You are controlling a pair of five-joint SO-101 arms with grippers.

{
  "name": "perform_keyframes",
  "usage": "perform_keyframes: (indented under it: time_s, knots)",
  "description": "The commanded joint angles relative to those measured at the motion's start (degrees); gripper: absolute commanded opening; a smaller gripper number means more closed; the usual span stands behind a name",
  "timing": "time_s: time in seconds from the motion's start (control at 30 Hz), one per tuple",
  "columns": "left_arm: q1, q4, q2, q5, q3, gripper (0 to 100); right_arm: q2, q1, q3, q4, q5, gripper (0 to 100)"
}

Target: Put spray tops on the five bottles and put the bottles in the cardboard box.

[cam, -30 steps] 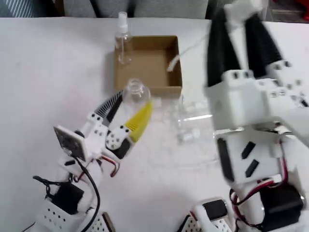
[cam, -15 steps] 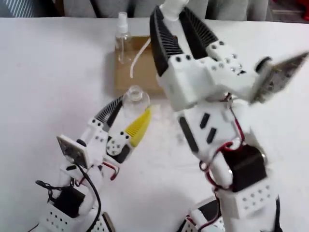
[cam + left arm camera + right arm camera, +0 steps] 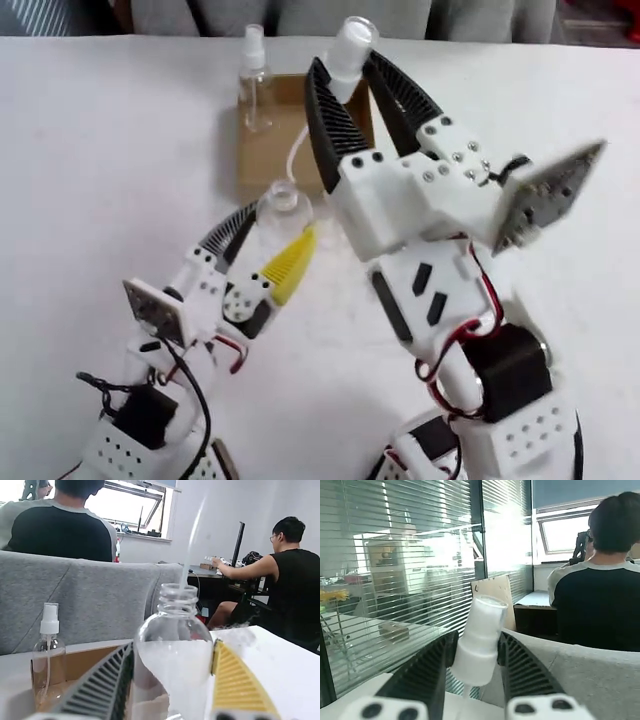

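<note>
Left gripper (image 3: pixel 272 232) is clamped on an open bottle (image 3: pixel 280 203), upright over the white table (image 3: pixel 100 150) just beside the box (image 3: pixel 262 160). Right gripper (image 3: pixel 347 68), above the box, pinches a spray top (image 3: pixel 352 38). 1 capped bottle (image 3: pixel 254 80) stands at the box's far corner. A grey sofa (image 3: pixel 75 595) and blinds (image 3: pixel 395 555) lie beyond.

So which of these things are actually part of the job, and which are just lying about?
Part of the job: open bottle, spray top, capped bottle, cardboard box.
Just around: grey sofa, window blinds.
</note>
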Motion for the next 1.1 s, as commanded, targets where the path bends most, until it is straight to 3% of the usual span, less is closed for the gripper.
perform_keyframes:
  time_s: [0.0, 0.5, 0.97, 1.07]
  knots:
    - [0.3, 2.2, -1.3, -0.4, -1.0, 2, -0.7, -0.6, -1.8, -0.3, 1.0, 1.6]
    - [0.6, 3.4, -1.3, -0.5, -1.0, 2, -0.7, -0.6, -2.7, 2.2, 0.4, 1.6]
    - [0.2, 3.5, -1.3, -0.5, -1.0, 2, -1.2, -0.8, 6.4, 1.8, -1.9, 1.6]
    - [0.2, 3.5, -1.3, -0.5, -1.0, 2, -1.3, -3.8, 9.1, 2.6, -1.8, 1.8]
